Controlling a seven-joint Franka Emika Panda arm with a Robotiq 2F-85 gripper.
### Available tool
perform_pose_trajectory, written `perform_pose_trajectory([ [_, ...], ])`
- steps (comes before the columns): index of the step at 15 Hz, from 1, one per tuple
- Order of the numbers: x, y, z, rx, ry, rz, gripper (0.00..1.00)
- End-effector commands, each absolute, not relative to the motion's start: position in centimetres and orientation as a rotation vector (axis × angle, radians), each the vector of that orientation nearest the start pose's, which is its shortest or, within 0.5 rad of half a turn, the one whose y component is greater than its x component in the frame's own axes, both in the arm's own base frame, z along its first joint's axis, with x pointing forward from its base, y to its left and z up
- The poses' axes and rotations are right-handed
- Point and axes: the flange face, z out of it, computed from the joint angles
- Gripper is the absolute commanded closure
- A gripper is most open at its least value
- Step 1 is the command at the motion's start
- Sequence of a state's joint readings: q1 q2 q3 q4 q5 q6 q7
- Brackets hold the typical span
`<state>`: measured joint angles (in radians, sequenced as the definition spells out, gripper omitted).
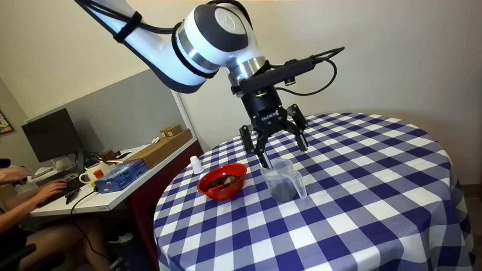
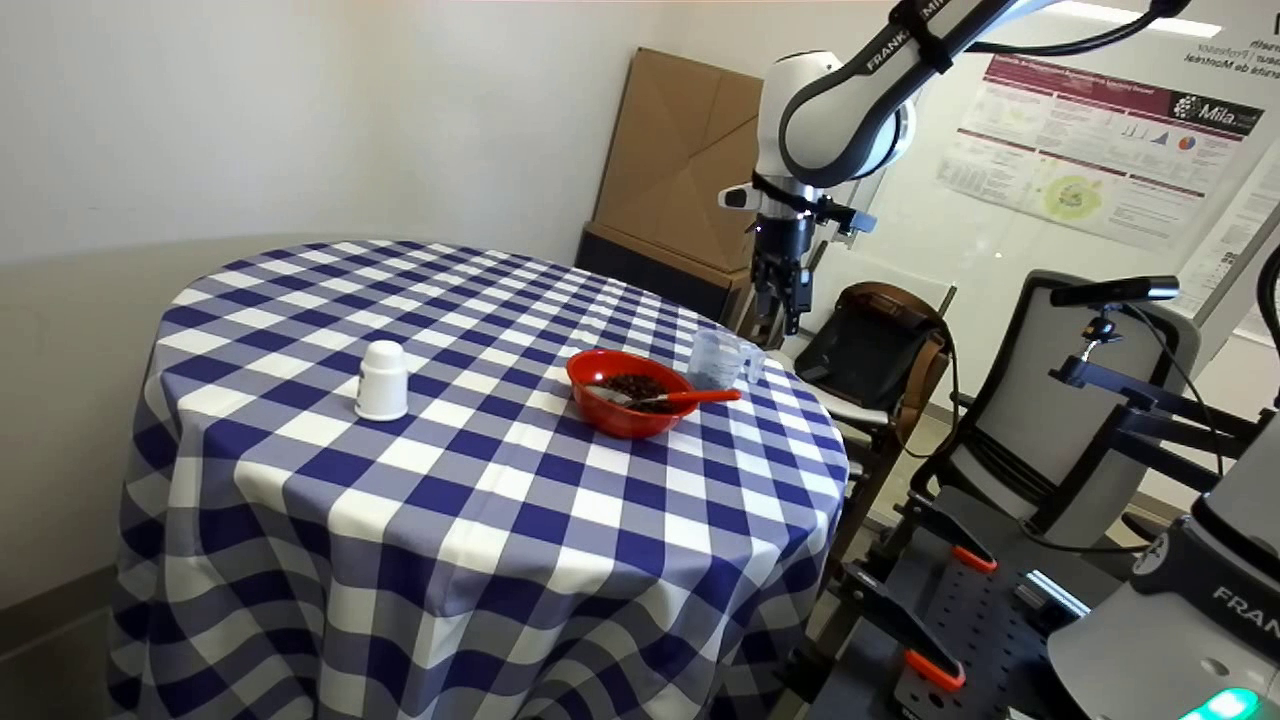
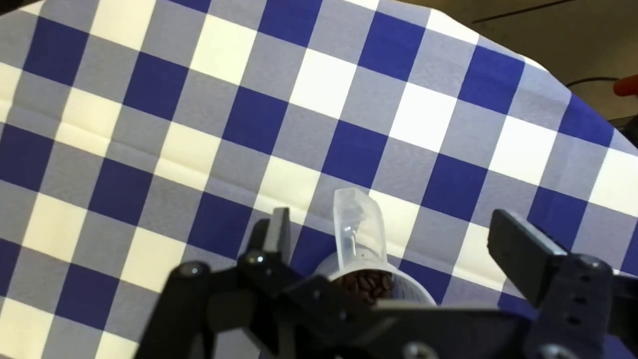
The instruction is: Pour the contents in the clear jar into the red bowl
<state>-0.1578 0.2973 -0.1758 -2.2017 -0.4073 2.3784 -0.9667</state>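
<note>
The clear jar (image 1: pixel 281 186) is a see-through measuring jug with a handle, upright on the checkered cloth. It also shows in an exterior view (image 2: pixel 713 362). In the wrist view the jar (image 3: pixel 358 229) has dark brown beans (image 3: pixel 366 285) inside, and its lower part is hidden by the gripper. The red bowl (image 1: pixel 226 194) stands beside the jar and also shows in an exterior view (image 2: pixel 628 422); it holds dark beans and a red-handled spoon. My gripper (image 1: pixel 285 157) is open and empty above the jar. In the wrist view the fingers (image 3: pixel 389 224) are apart, with the jar's handle between them.
A white cup-like object (image 2: pixel 383 382) stands on the cloth past the bowl. The round table's edge (image 3: pixel 518 57) shows in the wrist view. A desk with a blue box (image 1: pixel 121 176) and a seated person (image 1: pixel 49 194) are beside the table.
</note>
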Motion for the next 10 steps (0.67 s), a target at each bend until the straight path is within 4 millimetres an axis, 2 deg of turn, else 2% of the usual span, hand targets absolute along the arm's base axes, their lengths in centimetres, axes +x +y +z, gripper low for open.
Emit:
perform_pose_trajectory([
  [1,51.2,-17.6,22.9,-2.937,-1.551,0.41,0.0],
  [10,51.7,-17.4,21.1,-2.93,-1.571,0.379,0.0],
])
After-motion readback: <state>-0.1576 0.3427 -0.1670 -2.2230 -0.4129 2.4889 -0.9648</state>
